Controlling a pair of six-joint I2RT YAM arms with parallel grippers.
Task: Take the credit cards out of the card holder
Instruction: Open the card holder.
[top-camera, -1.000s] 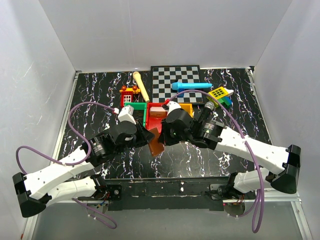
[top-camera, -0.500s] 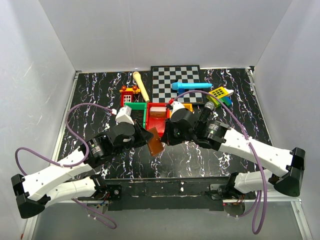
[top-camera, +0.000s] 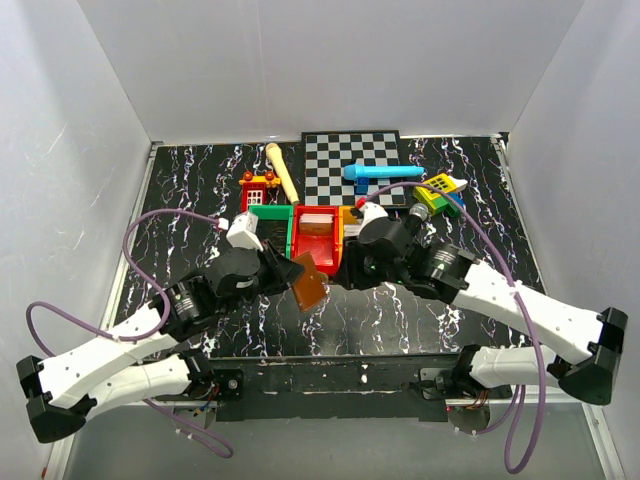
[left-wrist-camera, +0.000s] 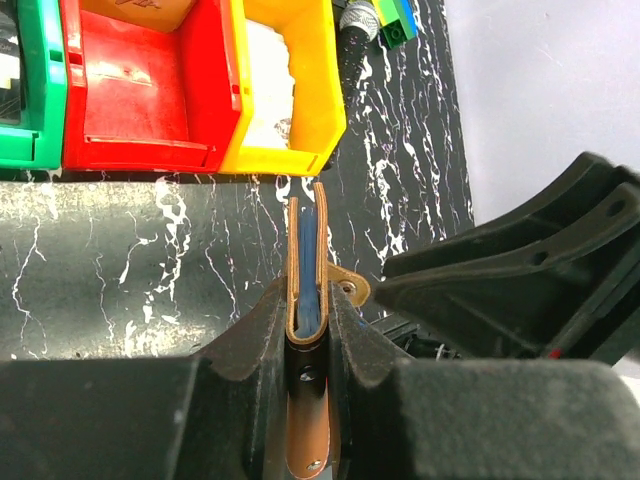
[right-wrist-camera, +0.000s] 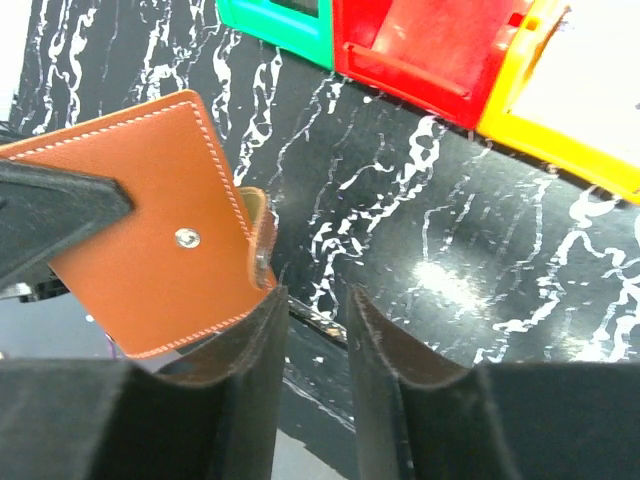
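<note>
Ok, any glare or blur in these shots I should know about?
Top external: even, soft light, all sharp. Left wrist: the near fingers are blurred, the card holder beyond them crisp. Right wrist: a glare patch on the table, and the yellow bin is washed out white inside.

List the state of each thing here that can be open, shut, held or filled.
card holder, folded, snap tab undone, gripped at one end.
left fingers, shut on the card holder.
right fingers, open, empty.
red bin, upright, tan item inside.
yellow bin, upright, white item inside.
</note>
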